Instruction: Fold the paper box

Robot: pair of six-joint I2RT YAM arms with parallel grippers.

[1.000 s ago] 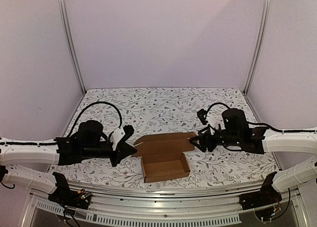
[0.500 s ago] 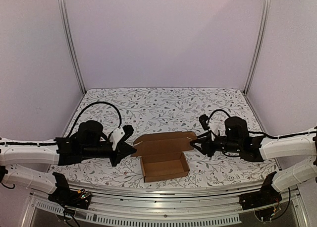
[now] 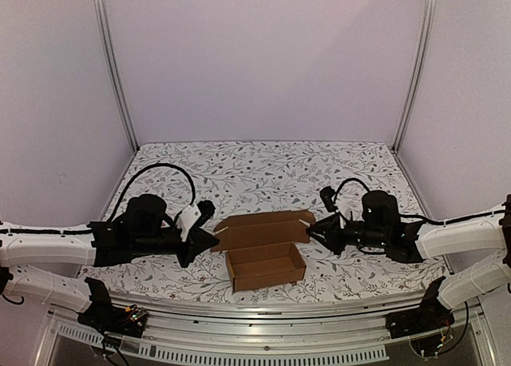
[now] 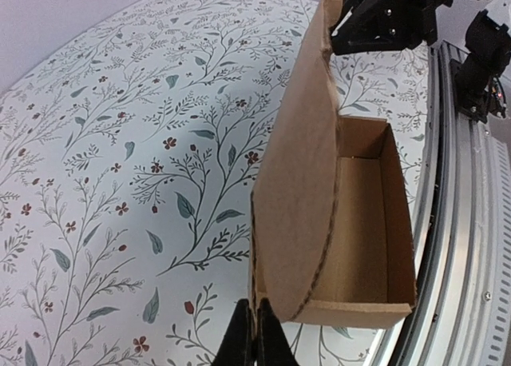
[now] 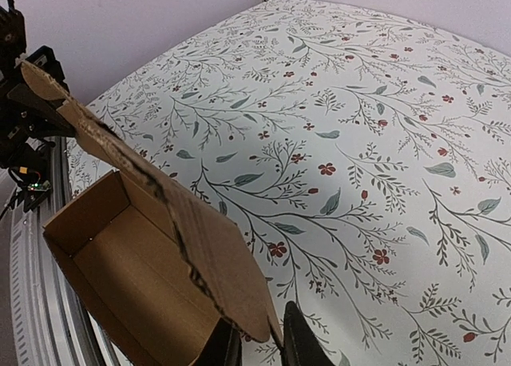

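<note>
The paper box (image 3: 266,266) is a brown cardboard tray, open on top, near the table's front middle, with its lid flap (image 3: 263,228) raised off the back wall. My left gripper (image 3: 217,240) is shut on the lid's left end. In the left wrist view its fingertips (image 4: 255,338) pinch the thin cardboard edge, and the lid (image 4: 299,166) stands upright beside the tray (image 4: 363,222). My right gripper (image 3: 311,228) is at the lid's right end. In the right wrist view its fingers (image 5: 301,342) sit close on either side of the lid's rounded corner (image 5: 239,302).
The floral tablecloth (image 3: 263,170) covers the table out to the white walls and corner posts (image 3: 116,70). A metal rail (image 3: 263,318) runs along the near edge just in front of the box, and it shows beside the tray in the left wrist view (image 4: 467,222).
My right gripper has moved slightly down and to the front at the lid's right corner, and its jaws have narrowed around it. The left gripper and the tray have stayed put.
</note>
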